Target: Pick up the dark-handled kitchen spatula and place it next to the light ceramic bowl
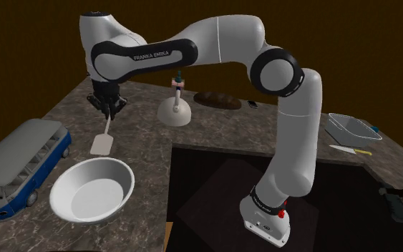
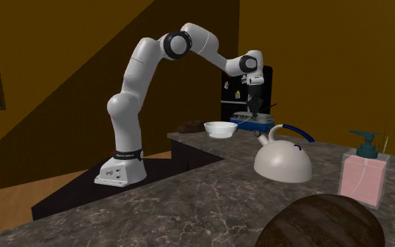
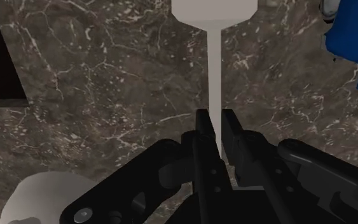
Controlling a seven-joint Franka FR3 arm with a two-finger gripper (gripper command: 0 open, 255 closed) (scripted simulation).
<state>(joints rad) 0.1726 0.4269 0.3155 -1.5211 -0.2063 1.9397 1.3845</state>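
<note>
Item: spatula [image 1: 102, 145], pale shaft clasped in my closed hand [image 1: 107, 113], blade hanging near the white bowl [image 1: 92, 190] over the worktop [image 1: 214, 127]. Step: placing. Next, I judge: lower, release gently.

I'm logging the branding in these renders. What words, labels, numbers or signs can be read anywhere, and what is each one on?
"FRANKA EMIKA": on the dark band of the robot arm, in the shoulder view.
Marks on the dark ring above the arm's base: too small to read.
No text can be read on the spatula, bowl, toy bus or soap dispenser.
</note>
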